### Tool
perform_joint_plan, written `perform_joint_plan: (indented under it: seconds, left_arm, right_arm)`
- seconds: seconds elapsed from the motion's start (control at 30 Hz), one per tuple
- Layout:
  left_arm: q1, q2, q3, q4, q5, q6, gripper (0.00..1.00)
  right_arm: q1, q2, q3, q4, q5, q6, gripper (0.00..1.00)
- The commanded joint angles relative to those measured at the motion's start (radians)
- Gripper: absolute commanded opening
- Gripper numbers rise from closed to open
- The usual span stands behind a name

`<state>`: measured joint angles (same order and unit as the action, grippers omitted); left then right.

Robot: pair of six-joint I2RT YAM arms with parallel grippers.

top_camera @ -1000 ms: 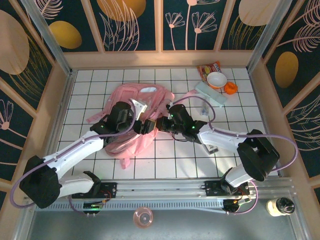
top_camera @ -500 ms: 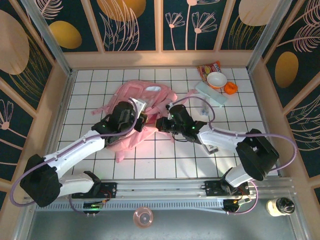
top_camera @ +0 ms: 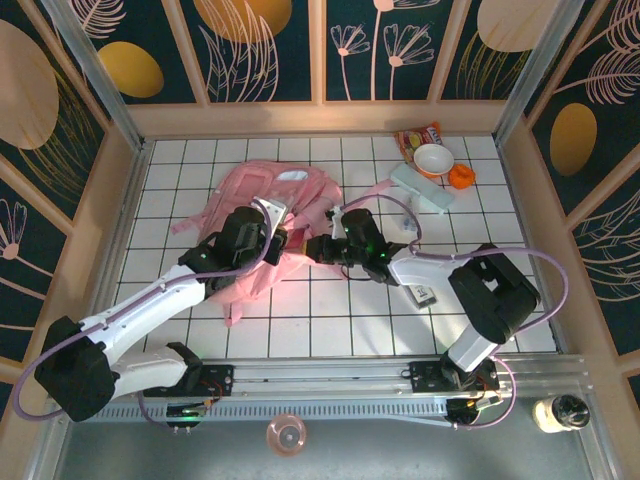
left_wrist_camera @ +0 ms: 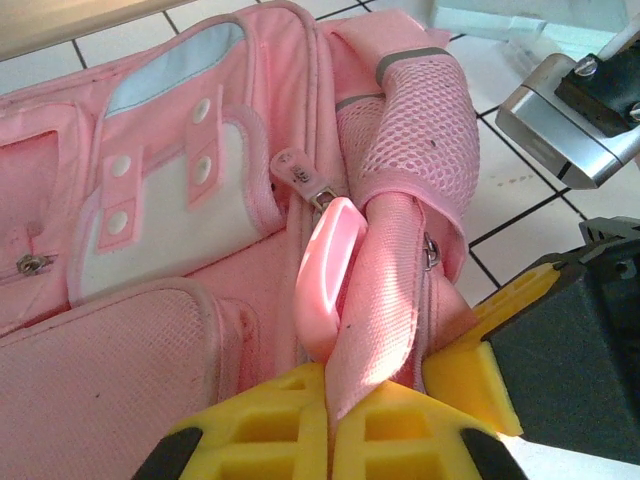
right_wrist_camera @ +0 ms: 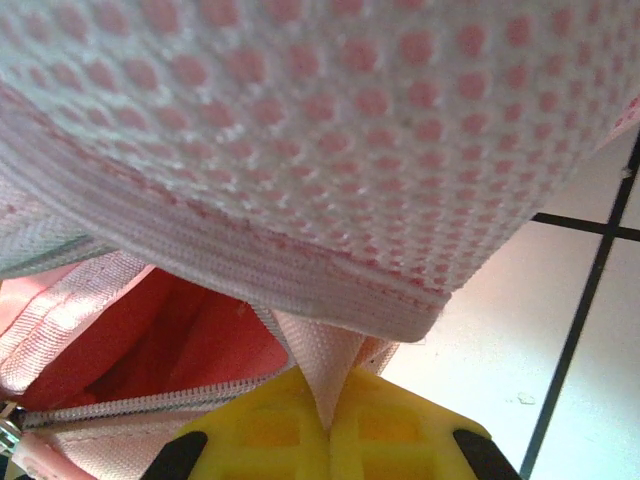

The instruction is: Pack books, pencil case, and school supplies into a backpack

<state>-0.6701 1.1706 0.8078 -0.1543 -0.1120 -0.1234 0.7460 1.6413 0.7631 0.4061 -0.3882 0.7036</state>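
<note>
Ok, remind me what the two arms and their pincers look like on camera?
The left arm and right arm both have white links with black joint housings, and a lilac cable loops alongside each. The left pincer and right pincer have blocky yellow fingers with square recesses, set on black mounts.

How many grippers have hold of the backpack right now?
2. The left gripper pinches a pink strap of the backpack; the right gripper pinches its fabric beside a zipper.
</note>
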Motion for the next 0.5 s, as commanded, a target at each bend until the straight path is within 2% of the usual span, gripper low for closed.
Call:
perform_joint_plan:
  seconds: [0.0, 0.33, 0.47]
  left_arm:
    - [0.033, -0.146, 0.093, 0.103, -0.203, 0.035, 0.00]
    - [0.033, -0.166, 0.108, 0.089, -0.274, 0.072, 0.00]
    - [0.035, -0.160, 0.104, 0.084, -0.253, 0.066, 0.00]
  right_arm:
    - [-0.106, 0.113, -0.135, -0.383, 0.254, -0.058, 0.00]
    - [-0.171, 0.129, -0.188, -0.393, 0.309, -0.093, 0.00]
    - [-0.183, 0.085, -0.194, -0.389, 0.305, -0.111, 0.00]
